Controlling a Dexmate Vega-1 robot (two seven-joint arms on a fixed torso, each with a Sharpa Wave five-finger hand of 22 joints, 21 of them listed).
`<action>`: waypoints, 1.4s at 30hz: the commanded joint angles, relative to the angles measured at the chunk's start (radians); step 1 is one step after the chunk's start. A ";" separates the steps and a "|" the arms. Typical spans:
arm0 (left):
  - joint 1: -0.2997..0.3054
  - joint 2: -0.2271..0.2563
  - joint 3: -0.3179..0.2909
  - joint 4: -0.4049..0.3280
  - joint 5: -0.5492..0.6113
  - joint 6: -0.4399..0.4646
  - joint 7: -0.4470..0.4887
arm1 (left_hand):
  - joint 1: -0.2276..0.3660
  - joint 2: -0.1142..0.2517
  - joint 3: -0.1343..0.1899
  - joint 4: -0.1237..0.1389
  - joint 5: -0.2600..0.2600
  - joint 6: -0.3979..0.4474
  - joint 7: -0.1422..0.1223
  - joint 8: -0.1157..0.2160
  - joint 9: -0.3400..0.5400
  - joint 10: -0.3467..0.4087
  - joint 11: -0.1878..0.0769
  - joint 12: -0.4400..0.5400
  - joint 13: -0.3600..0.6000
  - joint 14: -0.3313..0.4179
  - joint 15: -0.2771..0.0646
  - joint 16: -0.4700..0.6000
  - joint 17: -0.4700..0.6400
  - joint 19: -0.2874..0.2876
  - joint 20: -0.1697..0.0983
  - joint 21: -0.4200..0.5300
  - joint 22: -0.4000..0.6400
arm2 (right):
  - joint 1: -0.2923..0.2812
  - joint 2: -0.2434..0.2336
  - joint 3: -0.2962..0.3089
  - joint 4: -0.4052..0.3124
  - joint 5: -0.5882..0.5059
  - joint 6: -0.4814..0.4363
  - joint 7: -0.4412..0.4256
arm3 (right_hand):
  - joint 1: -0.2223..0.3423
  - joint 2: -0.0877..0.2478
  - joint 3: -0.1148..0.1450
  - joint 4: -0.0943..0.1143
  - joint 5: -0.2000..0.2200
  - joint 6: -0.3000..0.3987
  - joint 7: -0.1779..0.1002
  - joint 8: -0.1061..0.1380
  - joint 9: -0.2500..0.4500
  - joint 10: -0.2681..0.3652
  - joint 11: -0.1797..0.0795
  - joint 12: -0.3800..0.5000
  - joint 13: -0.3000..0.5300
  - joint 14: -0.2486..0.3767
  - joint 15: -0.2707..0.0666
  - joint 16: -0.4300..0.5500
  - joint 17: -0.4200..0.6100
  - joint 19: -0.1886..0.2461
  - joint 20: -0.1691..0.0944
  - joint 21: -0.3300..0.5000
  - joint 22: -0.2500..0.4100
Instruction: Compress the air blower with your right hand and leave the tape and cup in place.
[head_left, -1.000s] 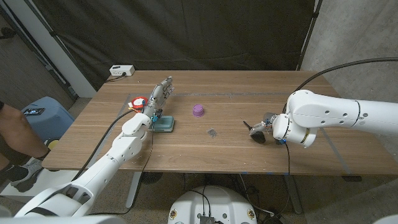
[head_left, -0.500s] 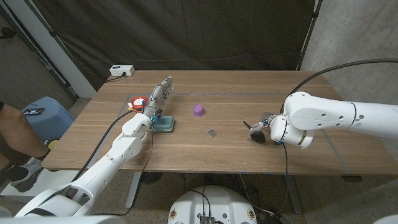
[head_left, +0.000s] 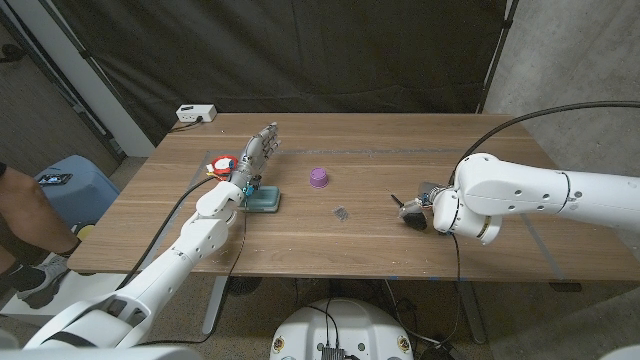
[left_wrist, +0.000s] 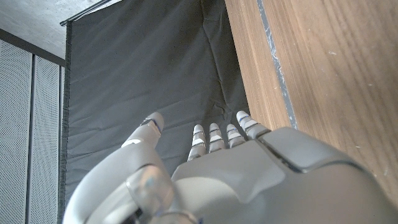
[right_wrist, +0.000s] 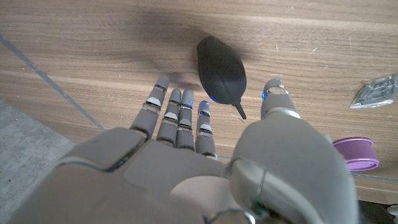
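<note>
The fingers (right_wrist: 180, 118) of the right hand (right_wrist: 205, 155) are spread apart and hold nothing. In the right wrist view we see them reaching toward the black air blower (right_wrist: 221, 67), with the thumb on one side of it and the other fingers on the other side, but they do not touch it. The air blower lies on its side on the wooden table (head_left: 400, 140), and its thin nozzle points back toward the hand.

We take the purple cup (head_left: 319, 177) as our landmark. The air blower (head_left: 411, 212) is well apart from the cup, on the robot's right and a little nearer to the robot. A small crumpled grey thing (head_left: 341, 211) lies between them, closer to the cup. The left hand (head_left: 258, 152) is on the other side of the cup, with straight fingers and nothing in it. Just beside this hand is a red and white roll of tape (head_left: 223, 163), and a teal pad (head_left: 265, 200) lies near the wrist.
</note>
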 joint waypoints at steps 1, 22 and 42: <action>-0.012 -0.004 0.006 0.009 0.001 0.003 -0.010 | 0.011 0.001 -0.001 -0.001 0.006 0.006 -0.003 0.000 0.002 0.005 -0.002 0.001 0.005 -0.001 0.001 0.001 0.003 0.010 0.002 -0.003 0.004 | -0.047 -0.018 0.037 -0.014 -0.019 0.000 0.000 | 0.016 -0.004 0.006 -0.002 0.005 0.014 0.059 0.005 0.002 0.010 -0.004 0.012 0.007 0.012 -0.002 0.005 0.006 -0.003 0.007 0.001 0.001; -0.016 -0.005 0.008 0.011 0.000 0.009 -0.012 | 0.013 0.001 -0.002 -0.001 0.006 0.009 -0.006 0.000 0.003 0.004 -0.003 0.000 0.005 -0.001 0.003 0.000 0.003 0.010 0.002 -0.003 0.004 | -0.100 0.007 0.071 0.009 -0.068 0.000 0.000 | 0.040 -0.004 0.008 -0.002 0.012 0.041 0.054 0.011 0.004 0.030 -0.015 0.039 0.029 0.034 -0.013 0.018 0.022 -0.011 0.007 -0.001 0.002; -0.010 -0.006 0.006 0.006 -0.001 0.005 -0.010 | 0.016 0.002 -0.002 0.000 0.006 0.009 -0.007 0.000 0.003 0.003 -0.002 0.000 0.005 -0.001 0.002 0.000 0.003 0.010 0.002 -0.003 0.004 | -0.103 0.016 0.070 0.029 -0.056 0.000 0.000 | 0.053 -0.003 0.009 -0.001 0.016 0.051 0.050 0.012 0.006 0.029 -0.014 0.050 0.043 0.035 -0.014 0.023 0.034 -0.016 0.008 -0.001 0.002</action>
